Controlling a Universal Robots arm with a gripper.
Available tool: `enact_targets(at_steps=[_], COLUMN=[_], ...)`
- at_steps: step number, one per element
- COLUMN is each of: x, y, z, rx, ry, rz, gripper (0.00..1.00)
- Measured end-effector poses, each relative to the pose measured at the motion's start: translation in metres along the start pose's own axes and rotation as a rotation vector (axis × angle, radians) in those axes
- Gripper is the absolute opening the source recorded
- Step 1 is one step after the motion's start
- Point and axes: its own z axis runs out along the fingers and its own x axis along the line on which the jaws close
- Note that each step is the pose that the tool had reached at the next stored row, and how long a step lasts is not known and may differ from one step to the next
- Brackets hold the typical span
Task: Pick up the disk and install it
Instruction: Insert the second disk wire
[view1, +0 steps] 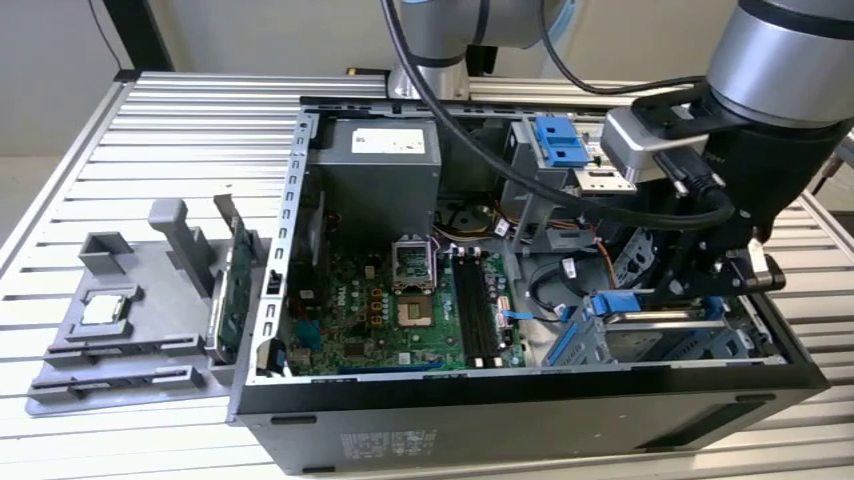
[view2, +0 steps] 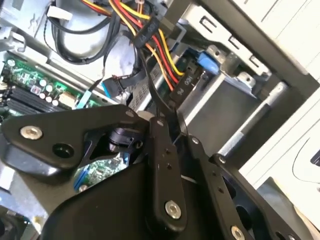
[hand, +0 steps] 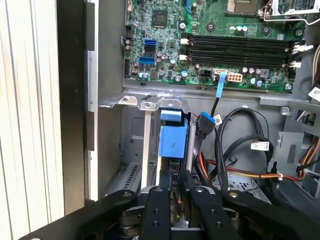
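Exterior view first: an open black desktop computer case (view1: 534, 425) lies on its side on a ribbed aluminium table (view1: 160, 130), and the black 2-fingered gripper (view1: 681, 290) on the grey robot arm (view1: 787, 60) reaches down into the drive cage at the exterior view's right of the case. Just below it stands the disk (view1: 627, 308), seen edge-on: a blue plastic carrier end with a strip of silver-grey metal beside it, sitting upright in the metal bay near the case's front wall. In the first wrist view the disk (hand: 173, 142) shows as a bright blue plastic block with a paler blue tab above it, lodged between thin silver bay rails, with a thin silver edge running down to the gripper (hand: 175, 187); its label is not visible. The 2 slim black fingers (hand: 159, 210) stand close together on either side of that edge, apparently clamped on the disk, though the contact itself is partly hidden. Beside the bay, black cables with a blue connector (hand: 206, 120) loop across the case floor, and the green motherboard (hand: 215, 40) with its black memory slots lies beyond. In the second wrist view the black gripper linkage (view2: 165, 170) crosses a bundle of red, yellow and black wires (view2: 150, 40). On the table at the exterior view's left, a grey plastic fixture tray (view1: 120, 330) carries a small square silver chip (view1: 107, 309).
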Motion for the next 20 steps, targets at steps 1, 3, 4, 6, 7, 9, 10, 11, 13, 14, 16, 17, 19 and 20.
enact_targets(at_steps=[1,3,4,6,7,9,10,11,13,14,16,17,19,20], x=[0.0003,0.0009,0.0012,0.0014,0.0014,0.0014,0.0014,0.0014,0.0014,0.0014,0.0014,0.0014,0.0014,0.0014], y=[-0.0004,-0.0011,-0.0015,-0.0018,-0.0018,-0.0018,-0.0018,-0.0018,-0.0018,-0.0018,-0.0018,-0.0018,-0.0018,-0.0018], z=[-0.0039,-0.0108,-0.0142,-0.0173,-0.0172,-0.0174,-0.0174,-0.0173,-0.0173,-0.0174,-0.0173,-0.0174,-0.0173,-0.0174], rx=[0.0,0.0,0.0,0.0002,0.0003,0.0002,0.0003,0.0003,0.0004,0.0004,0.0005,0.0005,0.0006,0.0006], ry=[-0.0003,-0.0028,-0.0036,-0.0066,-0.0077,-0.009,-0.0098,-0.0107,-0.0123,-0.0131,-0.0148,-0.0155,-0.0172,-0.018], rz=[0.0,0.0,0.0,0.001,0.001,0.001,0.001,0.001,0.001,0.001,0.002,0.002,0.002,0.002], gripper=[1.0,1.0,1.0,1.0,1.0,1.0,0.0,0.0,0.0,0.0,0.0,0.0,0.0,0.0])
